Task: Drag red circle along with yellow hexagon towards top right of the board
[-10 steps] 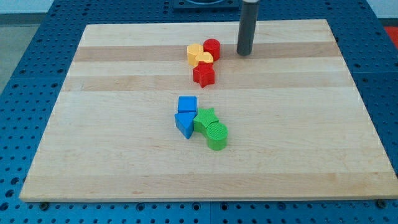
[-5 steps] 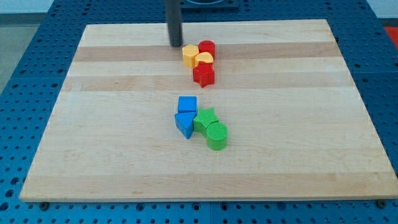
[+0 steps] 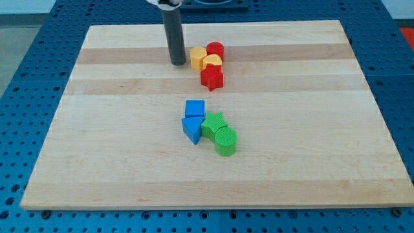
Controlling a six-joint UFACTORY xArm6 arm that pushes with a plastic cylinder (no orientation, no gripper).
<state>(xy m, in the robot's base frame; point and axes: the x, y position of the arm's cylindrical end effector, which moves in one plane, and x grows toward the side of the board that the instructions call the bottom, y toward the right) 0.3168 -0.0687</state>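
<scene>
Camera view shows a wooden board (image 3: pixel 310 162) lying on a blue table with holes (image 3: pixel 32 71). Closest to the view's bottom, near the middle of the board, sits a green cylinder (image 3: pixel 225 140). Touching it on its upper left is a green star (image 3: pixel 212 123). Just left of that is a blue triangle (image 3: pixel 191 129), and a blue cube (image 3: pixel 195 109) sits right behind the triangle, touching it. Farther up, well apart from those four, is a second bunch. A red star (image 3: pixel 211 77) is the nearest of that bunch. Right behind it is a yellow half-round block (image 3: pixel 212 61), and the yellow hexagon (image 3: pixel 197 57) sits at its left side, touching it. The red circle (image 3: pixel 215 49) is at the back of the bunch, touching the yellow blocks, in the upper middle of the board. My tip (image 3: pixel 177 62) stands on the board just left of the yellow hexagon, very close, but I cannot tell if it touches. There is no claw on this arm, only the dark rod, so it holds nothing
</scene>
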